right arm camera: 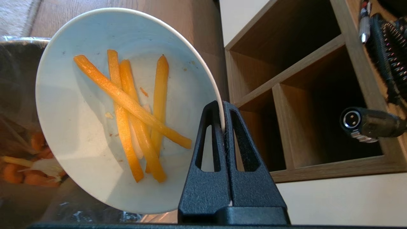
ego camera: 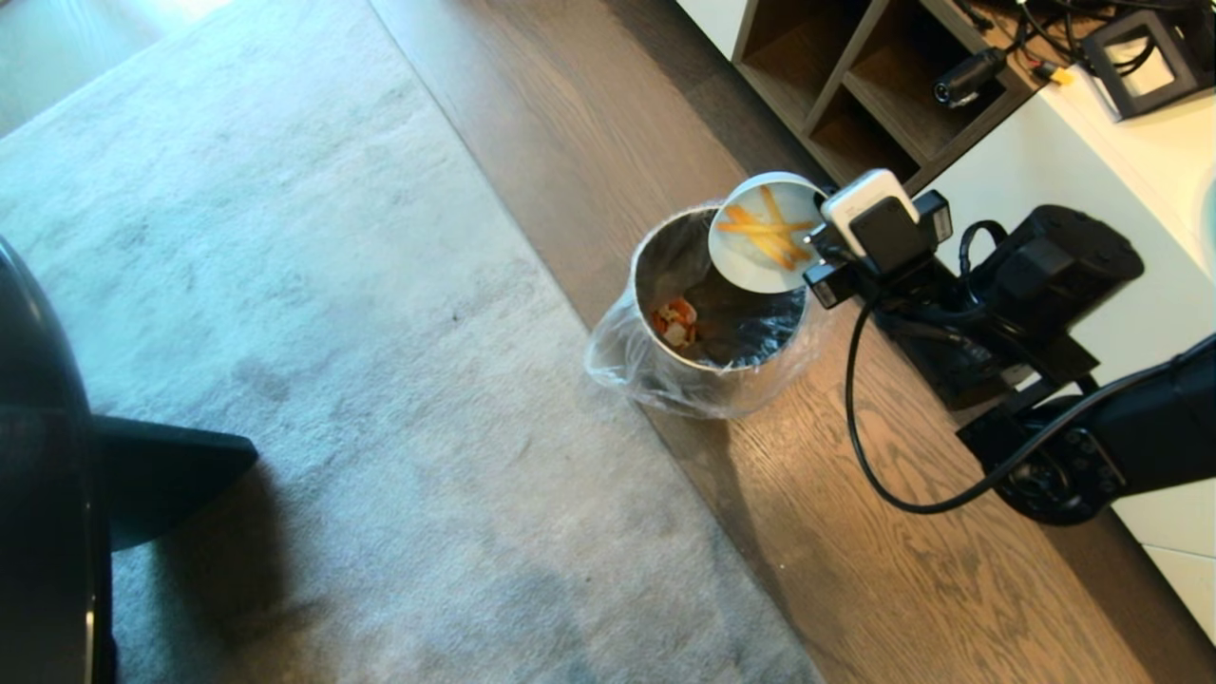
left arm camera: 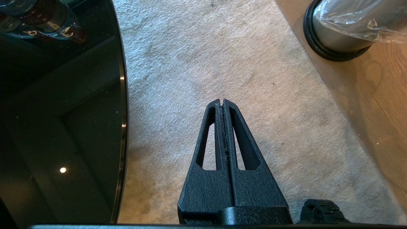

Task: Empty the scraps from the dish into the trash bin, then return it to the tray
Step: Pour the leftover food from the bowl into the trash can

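1. Dish (ego camera: 760, 256), nearly level over the trash bin (ego camera: 708, 313), is pinched at its rim by the right gripper (right arm camera: 222, 109), fingers clamped tight.
2. Scraps (right arm camera: 136, 111), 4 sticks, lie inside it.
3. Wooden shelf (ego camera: 855, 76) stands just behind the bin.
4. Left gripper (left arm camera: 222, 102) hangs closed and empty above the carpet (left arm camera: 222, 57), beside the round tabletop (left arm camera: 63, 111).

The dish (ego camera: 760, 237) covers the far right part of the trash bin (ego camera: 708, 370) mouth; the rest of the mouth is open. Wooden shelves (ego camera: 855, 85) stand close behind on the right. The grey rug (ego camera: 332, 332) on the left gives wide room. A black round counter (ego camera: 38, 475) blocks the near left.
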Available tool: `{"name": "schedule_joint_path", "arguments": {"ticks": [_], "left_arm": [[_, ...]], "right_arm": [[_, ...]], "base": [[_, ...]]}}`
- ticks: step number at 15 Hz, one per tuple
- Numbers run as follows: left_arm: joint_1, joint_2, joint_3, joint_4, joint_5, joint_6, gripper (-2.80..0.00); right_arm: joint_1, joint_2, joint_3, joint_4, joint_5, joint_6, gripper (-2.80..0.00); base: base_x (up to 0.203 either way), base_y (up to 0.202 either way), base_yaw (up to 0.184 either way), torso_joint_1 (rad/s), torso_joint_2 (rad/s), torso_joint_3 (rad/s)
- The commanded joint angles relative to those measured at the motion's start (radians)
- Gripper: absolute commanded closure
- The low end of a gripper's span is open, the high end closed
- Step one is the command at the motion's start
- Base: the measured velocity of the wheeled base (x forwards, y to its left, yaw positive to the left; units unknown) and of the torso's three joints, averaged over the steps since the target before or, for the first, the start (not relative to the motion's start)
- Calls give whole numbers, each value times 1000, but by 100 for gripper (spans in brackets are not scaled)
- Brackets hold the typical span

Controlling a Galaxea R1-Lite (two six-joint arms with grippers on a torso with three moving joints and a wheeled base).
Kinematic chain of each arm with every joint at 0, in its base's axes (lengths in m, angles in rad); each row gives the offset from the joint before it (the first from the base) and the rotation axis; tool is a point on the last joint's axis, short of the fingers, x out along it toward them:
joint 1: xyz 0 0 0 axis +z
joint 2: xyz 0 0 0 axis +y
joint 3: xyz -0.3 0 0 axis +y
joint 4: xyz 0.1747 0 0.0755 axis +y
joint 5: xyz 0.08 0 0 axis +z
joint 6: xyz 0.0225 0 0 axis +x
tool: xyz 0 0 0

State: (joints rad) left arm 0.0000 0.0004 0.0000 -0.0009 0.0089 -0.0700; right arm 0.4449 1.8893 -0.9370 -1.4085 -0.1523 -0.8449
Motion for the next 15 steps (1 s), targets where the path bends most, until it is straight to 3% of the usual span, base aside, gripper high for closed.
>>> {"name": "schedule_joint_path", "arguments": {"ticks": [1,3,7,12,15], "left_arm": [[0,0,0,-1,0,-1,0],[0,0,0,-1,0,-1,0],[0,0,0,-1,0,-1,0],[0,0,0,-1,0,-1,0],[0,0,0,-1,0,-1,0]], "right_arm": [[1,8,-12,-16,7,-39,0],[0,8,-21,-40,55,-115,0],[7,10,-17,-92,72,-273,0],[14,30,-15,-159,71,-378,0],[30,34,-5,-159,118,-384,0]], "base": [[0,0,0,0,0,0],[0,0,0,0,0,0],[0,0,0,0,0,0],[0,0,0,0,0,0],[0,0,0,0,0,0]]}}
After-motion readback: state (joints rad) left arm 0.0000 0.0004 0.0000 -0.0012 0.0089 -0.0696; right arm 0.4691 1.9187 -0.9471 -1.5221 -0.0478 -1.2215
